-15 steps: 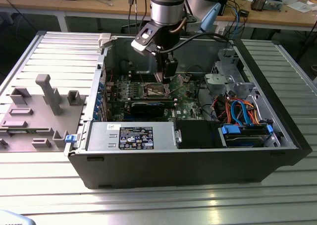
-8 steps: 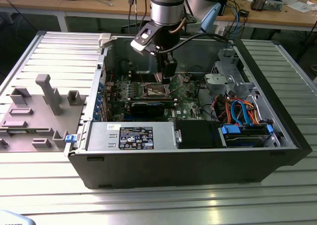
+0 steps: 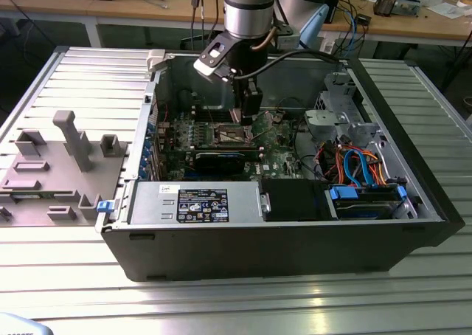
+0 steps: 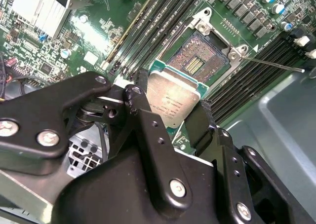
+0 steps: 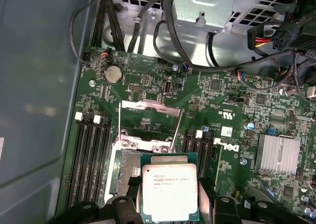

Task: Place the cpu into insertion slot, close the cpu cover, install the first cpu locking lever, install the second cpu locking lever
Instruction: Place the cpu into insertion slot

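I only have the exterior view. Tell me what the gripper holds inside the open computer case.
Observer: In both wrist views the black gripper pinches the small square silver-topped cpu by two edges.
Operator: Report the socket.
Observer: In the second wrist view the square, silver-rimmed insertion slot is empty, its contacts bare.
Operator: Now the cover.
Observer: In the first wrist view the silvery frame-shaped cpu cover is swung open, away from the slot.
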You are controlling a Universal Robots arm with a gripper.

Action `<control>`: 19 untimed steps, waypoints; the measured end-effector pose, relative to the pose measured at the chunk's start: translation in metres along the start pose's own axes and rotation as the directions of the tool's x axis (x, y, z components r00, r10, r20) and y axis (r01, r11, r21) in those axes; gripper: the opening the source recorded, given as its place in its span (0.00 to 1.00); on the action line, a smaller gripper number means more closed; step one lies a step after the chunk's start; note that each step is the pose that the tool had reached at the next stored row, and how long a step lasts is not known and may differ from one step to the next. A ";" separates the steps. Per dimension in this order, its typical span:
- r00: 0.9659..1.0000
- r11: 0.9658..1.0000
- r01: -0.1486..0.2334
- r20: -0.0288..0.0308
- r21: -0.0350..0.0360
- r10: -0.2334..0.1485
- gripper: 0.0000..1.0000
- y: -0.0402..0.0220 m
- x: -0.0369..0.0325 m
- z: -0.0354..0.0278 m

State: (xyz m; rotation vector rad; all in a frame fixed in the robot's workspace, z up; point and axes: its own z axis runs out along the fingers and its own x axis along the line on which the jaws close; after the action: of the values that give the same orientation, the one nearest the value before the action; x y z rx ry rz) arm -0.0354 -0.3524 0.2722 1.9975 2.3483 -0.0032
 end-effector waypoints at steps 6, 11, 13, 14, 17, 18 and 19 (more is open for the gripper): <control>0.995 0.995 -0.099 0.003 0.004 0.099 0.55 -0.0001 0.0000 0.0018; 0.989 0.990 -0.141 -0.049 0.004 0.141 0.55 -0.0001 0.0001 0.0022; 0.988 0.990 -0.144 -0.052 0.004 0.144 0.55 -0.0001 0.0001 0.0023; 0.988 0.990 -0.144 -0.052 0.004 0.144 0.55 -0.0001 0.0001 0.0023; 0.988 0.990 -0.144 -0.052 0.004 0.144 0.55 -0.0001 0.0001 0.0023; 0.988 0.990 -0.144 -0.052 0.004 0.144 0.55 -0.0005 0.0002 0.0023; 0.988 0.990 -0.144 -0.052 0.004 0.144 0.55 -0.0014 0.0003 0.0024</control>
State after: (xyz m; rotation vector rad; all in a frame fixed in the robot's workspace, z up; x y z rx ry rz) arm -0.0367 -0.3525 0.2697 2.1885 2.2276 0.0560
